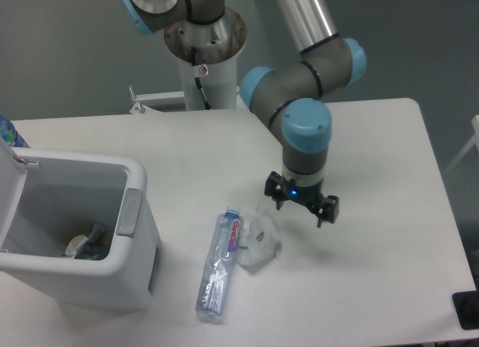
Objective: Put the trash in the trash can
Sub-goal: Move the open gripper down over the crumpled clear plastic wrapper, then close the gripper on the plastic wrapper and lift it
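- Pincer [301, 203] first: it hung above the table [374, 287], its two fingers spread wide with nothing between them, just right of the crumpled wrapper [258, 238] and not touching it.
- Going left to right, a darker blue bottle [9, 134] peeked in at the far left edge, behind the raised lid [9, 190] of the trash can [135, 212]; it was not part of the job.
- The trash can stood open at the left of the table, with some scraps already lying in its bottom, too small to name.
- Between the can and the pincer lay the crushed bottle [218, 265], flat on the table, blue cap pointing away from the camera, red-lettered label near the cap end.
- The wrapper lay just beside the bottle's cap end, at its right, seemingly touching or nearly so.
- Judged step: reaching for the wrapper. To do it well, the fingers would need to centre over the wrapper's bulk and come down low enough to pinch thin, springy film without also catching the bottle.
- Nothing stood on the path from the wrapper to the can except the bottle and the can's near wall, so a carried item would need lifting above the rim.
- The arm's base post [203, 59] stood behind the table, out of the way.
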`<control>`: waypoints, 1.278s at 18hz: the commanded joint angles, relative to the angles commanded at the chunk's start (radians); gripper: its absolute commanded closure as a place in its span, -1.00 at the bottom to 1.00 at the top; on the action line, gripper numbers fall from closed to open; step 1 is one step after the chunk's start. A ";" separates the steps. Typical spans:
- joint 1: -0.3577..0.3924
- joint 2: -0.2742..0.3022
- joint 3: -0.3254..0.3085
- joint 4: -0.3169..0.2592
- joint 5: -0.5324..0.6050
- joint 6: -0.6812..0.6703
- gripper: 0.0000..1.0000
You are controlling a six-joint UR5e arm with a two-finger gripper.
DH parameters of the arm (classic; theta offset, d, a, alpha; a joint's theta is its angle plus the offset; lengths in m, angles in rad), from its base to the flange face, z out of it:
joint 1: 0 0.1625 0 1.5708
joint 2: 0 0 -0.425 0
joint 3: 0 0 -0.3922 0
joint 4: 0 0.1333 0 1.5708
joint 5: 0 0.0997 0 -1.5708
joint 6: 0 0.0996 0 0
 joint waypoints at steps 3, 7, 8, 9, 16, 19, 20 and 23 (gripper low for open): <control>-0.023 -0.009 0.000 0.000 0.000 -0.011 -1.00; -0.048 -0.043 0.021 0.006 0.000 -0.035 -1.00; -0.048 -0.045 0.021 0.008 0.000 -0.034 -0.91; -0.048 -0.045 0.021 0.008 0.000 -0.034 -0.54; -0.054 -0.049 0.041 0.008 -0.009 -0.038 1.00; -0.055 -0.048 0.067 0.008 -0.012 -0.057 1.00; -0.055 -0.049 0.078 0.008 -0.021 -0.083 1.00; -0.054 -0.051 0.112 0.008 -0.086 -0.135 1.00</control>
